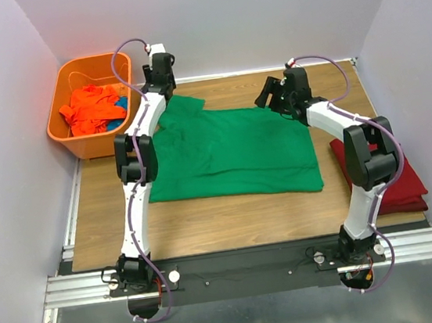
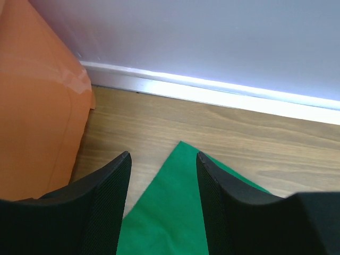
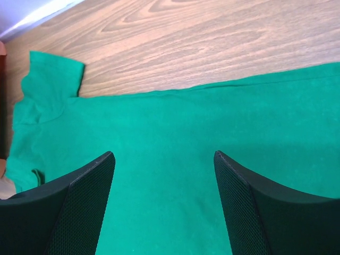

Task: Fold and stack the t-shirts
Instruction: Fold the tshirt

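A bright green t-shirt lies spread flat on the wooden table. My left gripper hovers open over its far left sleeve corner; in the left wrist view the green corner lies between the open fingers of the left gripper. My right gripper is open above the shirt's far edge; the right wrist view shows the green cloth and a sleeve below the right gripper. A folded dark red t-shirt lies at the right edge. An orange t-shirt is bunched in the basket.
The orange plastic basket stands at the far left, close to my left arm; its wall fills the left of the left wrist view. A blue cloth shows inside it. White walls enclose the table on three sides.
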Motion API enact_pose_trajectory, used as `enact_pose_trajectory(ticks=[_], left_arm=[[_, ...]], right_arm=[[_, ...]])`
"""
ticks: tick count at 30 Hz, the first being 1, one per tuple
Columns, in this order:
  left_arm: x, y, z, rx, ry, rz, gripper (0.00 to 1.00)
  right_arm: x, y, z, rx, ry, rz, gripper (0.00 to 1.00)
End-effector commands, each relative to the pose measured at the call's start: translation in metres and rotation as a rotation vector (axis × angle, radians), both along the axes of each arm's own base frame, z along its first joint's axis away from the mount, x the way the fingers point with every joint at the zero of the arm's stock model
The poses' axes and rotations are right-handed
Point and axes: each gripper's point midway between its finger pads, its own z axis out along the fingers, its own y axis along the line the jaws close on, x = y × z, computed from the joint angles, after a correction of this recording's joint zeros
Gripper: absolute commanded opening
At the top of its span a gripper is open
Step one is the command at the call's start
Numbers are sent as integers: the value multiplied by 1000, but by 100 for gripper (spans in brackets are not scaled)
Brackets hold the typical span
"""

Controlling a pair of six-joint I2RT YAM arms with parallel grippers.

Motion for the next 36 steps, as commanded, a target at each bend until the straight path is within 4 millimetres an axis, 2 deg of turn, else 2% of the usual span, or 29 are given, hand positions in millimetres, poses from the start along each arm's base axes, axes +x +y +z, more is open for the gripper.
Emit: enact_pose_trajectory(ticks=[1,2,5,8,14,22,36], left_arm=[[10,1,1,-26,1,-83,64],[12,-10,-1,-67,-1,-149,64],[10,-6,-12,-107,28,-148,65],[4,-6,-38,-153,100,-159,65],[-7,-8,-68,-210,185,-160,61],[-21,0,-88,-230,258,-112,56],[-30,17,-95,-176,288,-32,56]], right_arm=[[10,8,-4,13,-23,39,81],[9,10,-7,16,-18,45,81],[9,12,-10,30,-10,51,81],[10,13,-9,31,-13,58,81],[9,15,-9,39,-9,67,81],[8,13,-9,48,-6,71,81],[6,10,-13,56,3,70,81]])
